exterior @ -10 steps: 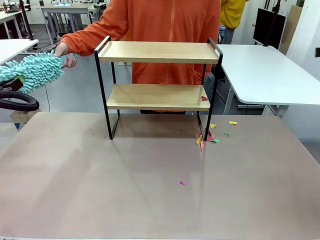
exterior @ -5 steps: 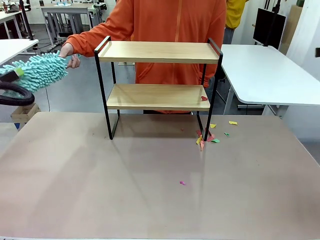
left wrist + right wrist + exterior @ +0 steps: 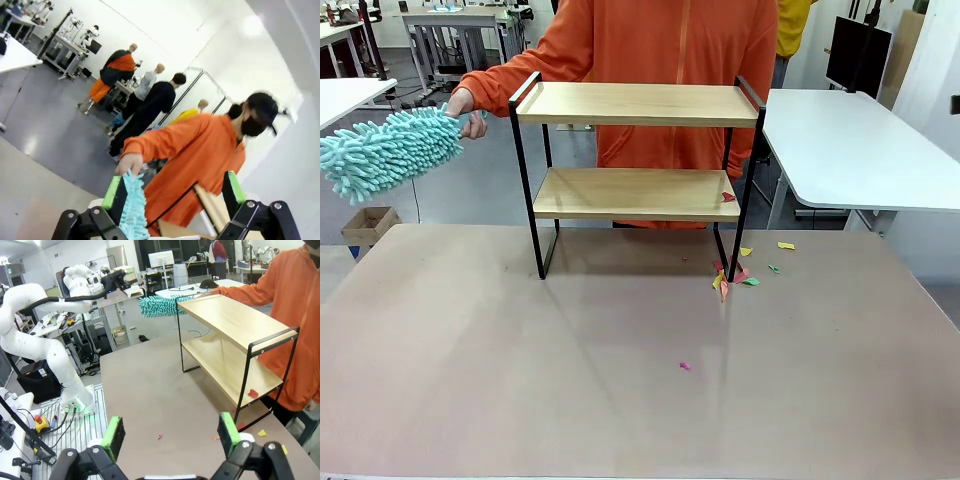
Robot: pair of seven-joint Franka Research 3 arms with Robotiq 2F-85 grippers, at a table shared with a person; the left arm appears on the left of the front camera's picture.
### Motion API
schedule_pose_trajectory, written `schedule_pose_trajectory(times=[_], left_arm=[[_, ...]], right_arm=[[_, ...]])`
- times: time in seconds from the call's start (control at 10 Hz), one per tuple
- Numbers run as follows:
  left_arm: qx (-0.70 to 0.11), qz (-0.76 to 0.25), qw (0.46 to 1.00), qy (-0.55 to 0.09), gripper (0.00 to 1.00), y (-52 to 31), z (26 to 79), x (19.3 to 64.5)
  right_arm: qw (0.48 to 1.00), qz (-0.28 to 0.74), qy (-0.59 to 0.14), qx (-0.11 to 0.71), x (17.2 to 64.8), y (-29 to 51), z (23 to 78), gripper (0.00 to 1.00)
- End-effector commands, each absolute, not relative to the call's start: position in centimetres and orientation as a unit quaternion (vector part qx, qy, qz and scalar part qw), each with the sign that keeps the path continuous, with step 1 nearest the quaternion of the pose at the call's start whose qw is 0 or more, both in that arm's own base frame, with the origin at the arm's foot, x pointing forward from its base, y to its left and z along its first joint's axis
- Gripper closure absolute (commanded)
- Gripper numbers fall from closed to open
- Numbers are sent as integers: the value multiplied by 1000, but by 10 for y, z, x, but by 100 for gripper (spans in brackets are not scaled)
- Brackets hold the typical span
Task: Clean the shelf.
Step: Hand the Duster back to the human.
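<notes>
The left arm has gone out of the front picture, and the turquoise duster (image 3: pixel 388 152) now stays only in the person's hand (image 3: pixel 465 104), lifted a little nearer to the shelf (image 3: pixel 635 104). From the left wrist I see the left gripper (image 3: pixel 174 192) with its jaws wide apart; the duster's fluffy end sits beside one green pad, but nothing is clamped. The right gripper (image 3: pixel 171 434) is also fully open and empty, hovering well back. The shelf stands at the far side of the table (image 3: pixel 620 400), with coloured paper scraps (image 3: pixel 730 275) by its right foot (one red scrap lies on the lower board). I think the handover just finished; the sweeping is already done.
</notes>
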State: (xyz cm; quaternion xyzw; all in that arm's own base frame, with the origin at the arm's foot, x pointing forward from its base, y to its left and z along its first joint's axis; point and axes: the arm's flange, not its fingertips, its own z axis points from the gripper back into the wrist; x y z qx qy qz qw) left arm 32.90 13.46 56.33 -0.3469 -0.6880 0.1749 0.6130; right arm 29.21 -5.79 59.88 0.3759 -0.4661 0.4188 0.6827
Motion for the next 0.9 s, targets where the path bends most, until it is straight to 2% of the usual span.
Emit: schedule_pose_trajectory(times=[0.0, 0.2, 0.8], left_arm=[[-392, 210, 576, -686, 0, 169, 583, 304], [-420, 229, 554, -682, 0, 194, 590, 291], [-401, 231, 556, -690, 0, 185, 592, 292]], right_arm=[[671, 424, -479, 376, 294, -58, 600, 0], [671, 424, -479, 376, 294, -58, 600, 0], [671, 424, -479, 376, 294, -58, 600, 0]])
